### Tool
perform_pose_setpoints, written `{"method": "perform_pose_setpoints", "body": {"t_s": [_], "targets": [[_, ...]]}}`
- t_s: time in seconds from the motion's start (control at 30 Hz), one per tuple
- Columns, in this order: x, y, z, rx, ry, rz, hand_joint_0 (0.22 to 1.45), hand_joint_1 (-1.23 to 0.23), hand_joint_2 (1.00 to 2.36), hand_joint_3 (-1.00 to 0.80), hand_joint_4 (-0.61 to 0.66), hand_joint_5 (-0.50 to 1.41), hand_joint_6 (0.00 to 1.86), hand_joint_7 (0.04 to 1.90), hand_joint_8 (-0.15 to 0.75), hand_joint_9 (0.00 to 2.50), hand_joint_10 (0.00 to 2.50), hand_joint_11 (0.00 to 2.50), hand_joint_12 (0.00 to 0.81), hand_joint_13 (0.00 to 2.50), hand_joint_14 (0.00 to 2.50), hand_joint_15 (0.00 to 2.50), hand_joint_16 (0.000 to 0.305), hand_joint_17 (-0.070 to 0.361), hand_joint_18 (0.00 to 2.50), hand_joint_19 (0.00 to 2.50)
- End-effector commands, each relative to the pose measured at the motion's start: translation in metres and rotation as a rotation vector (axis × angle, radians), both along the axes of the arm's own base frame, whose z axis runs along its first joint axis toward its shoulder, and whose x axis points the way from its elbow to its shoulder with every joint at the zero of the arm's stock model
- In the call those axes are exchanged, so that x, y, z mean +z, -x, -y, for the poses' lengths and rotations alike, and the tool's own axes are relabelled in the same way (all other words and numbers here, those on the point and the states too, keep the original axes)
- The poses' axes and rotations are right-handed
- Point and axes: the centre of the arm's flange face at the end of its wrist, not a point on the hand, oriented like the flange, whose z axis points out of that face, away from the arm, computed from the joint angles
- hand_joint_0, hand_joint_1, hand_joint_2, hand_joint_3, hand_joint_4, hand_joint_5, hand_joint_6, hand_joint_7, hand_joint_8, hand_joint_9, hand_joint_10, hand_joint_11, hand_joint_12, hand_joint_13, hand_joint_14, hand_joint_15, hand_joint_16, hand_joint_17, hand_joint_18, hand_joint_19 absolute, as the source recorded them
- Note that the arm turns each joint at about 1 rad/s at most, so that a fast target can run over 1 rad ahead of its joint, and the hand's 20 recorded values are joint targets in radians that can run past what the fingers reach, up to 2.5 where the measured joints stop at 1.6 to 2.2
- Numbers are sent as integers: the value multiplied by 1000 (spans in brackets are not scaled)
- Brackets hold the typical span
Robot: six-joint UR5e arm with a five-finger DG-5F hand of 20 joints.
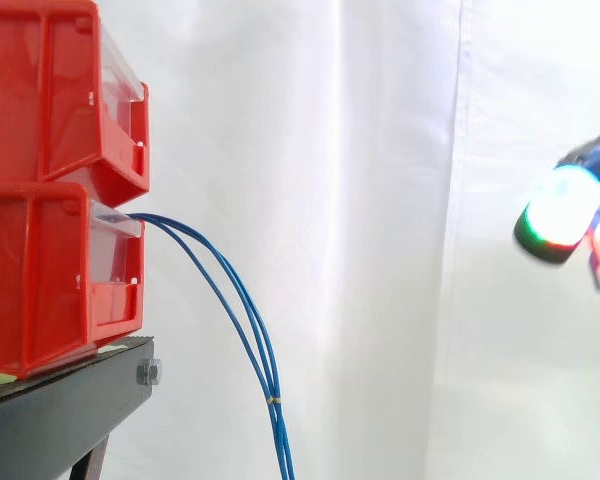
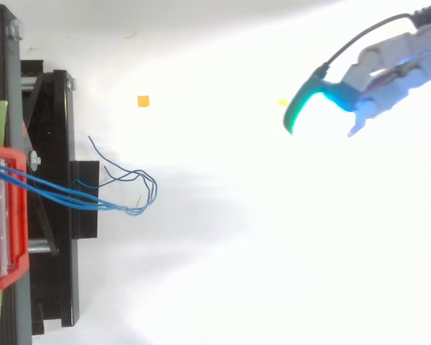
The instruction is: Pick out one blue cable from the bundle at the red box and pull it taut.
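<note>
A bundle of thin blue cables (image 1: pixel 230 290) comes out of the lower red bin (image 1: pixel 50 270) and droops down past the black stand (image 1: pixel 60 410). A small yellow tie (image 1: pixel 273 400) binds the strands low down. From above, the blue cables (image 2: pixel 72 198) run right from the red bin (image 2: pixel 0 215) and end in loose loops. My hand (image 2: pixel 388 72) hovers far to the right of the bundle, apart from it, fingers relaxed and holding nothing. A glowing fingertip (image 1: pixel 563 207) shows at the right edge in the side view, level with the lower bin's top.
A second red bin (image 1: pixel 50 90) is stacked on the lower one. A white curtain hangs behind. On the white floor lie a small orange square (image 2: pixel 143 101) and a pale yellow scrap (image 2: pixel 281 103). Wide free room lies between hand and bins.
</note>
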Motion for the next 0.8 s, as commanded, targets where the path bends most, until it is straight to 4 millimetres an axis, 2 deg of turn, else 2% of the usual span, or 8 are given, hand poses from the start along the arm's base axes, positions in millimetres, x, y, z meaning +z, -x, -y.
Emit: {"method": "perform_pose_setpoints", "body": {"t_s": [0.0,0.13,0.33,0.57,0.77], "targets": [[-18,-14,-5,-7,19,15,478,-543,1005,-440,224,-198,502,660,261,645,9,222,378,629,11,281,58,130,635,689],[-28,-25,-15,-21,49,34,478,-604,1004,-451,222,-202,502,665,256,620,9,224,376,580,10,268,58,130,592,672],[-55,-41,-21,-75,78,44,527,-709,1002,-477,202,-208,502,662,241,602,9,219,359,568,10,250,54,121,562,648],[-48,-50,-27,-128,111,112,585,-784,1000,-498,186,-205,502,668,226,604,9,220,341,535,9,220,48,108,529,583],[-46,-53,-27,-208,167,130,524,-718,1000,-500,204,-205,502,657,241,599,6,155,331,552,6,152,48,107,530,511]]}}
